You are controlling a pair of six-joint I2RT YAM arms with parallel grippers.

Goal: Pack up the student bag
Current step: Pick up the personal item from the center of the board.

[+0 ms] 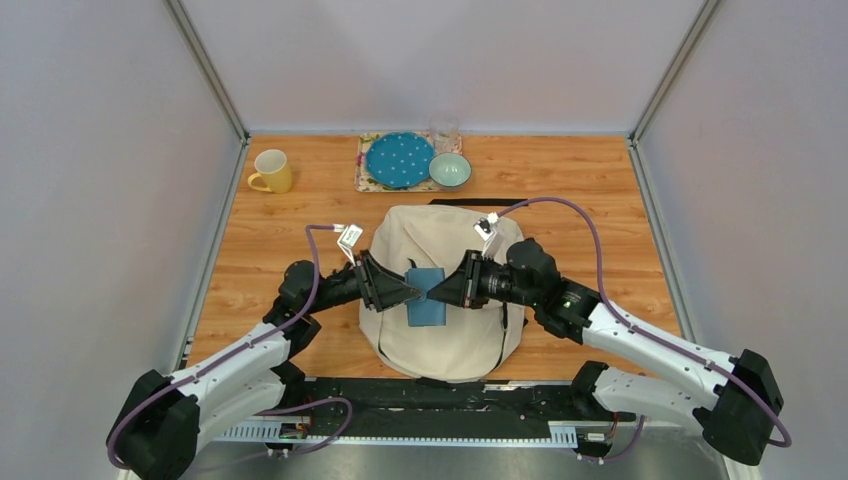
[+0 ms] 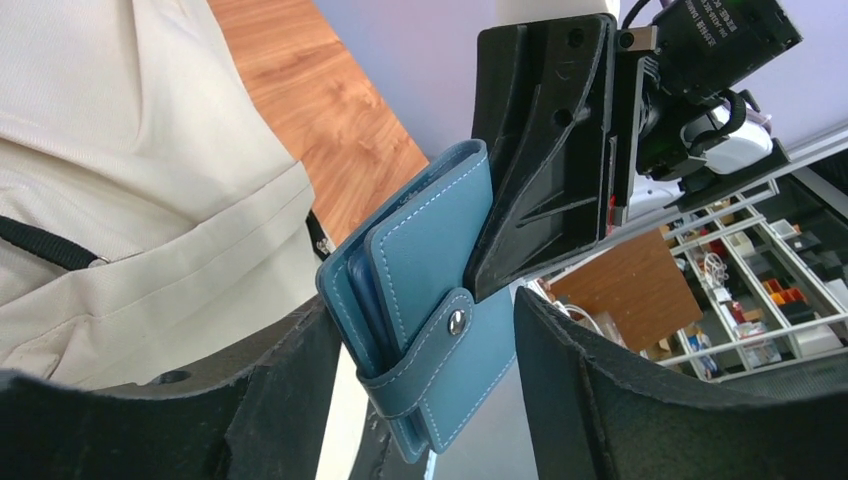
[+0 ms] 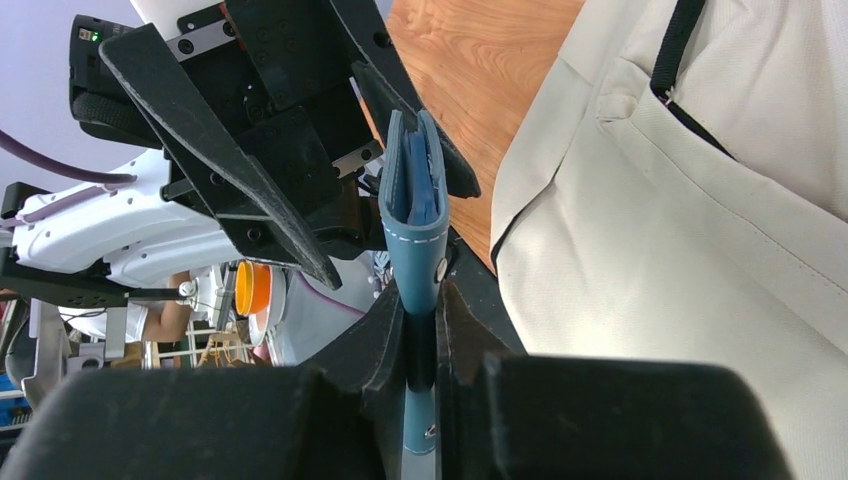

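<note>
The student bag is a large cream backpack with black straps, lying flat at the table's middle near edge; it also shows in the left wrist view and the right wrist view. A blue leather wallet with a snap strap hangs above it. My right gripper is shut on the wallet, clamping its middle. My left gripper is open, its fingers on either side of the wallet with gaps.
At the back of the wooden table are a yellow mug, a blue dotted plate on a placemat, a teal bowl and a clear glass. Grey walls enclose the table.
</note>
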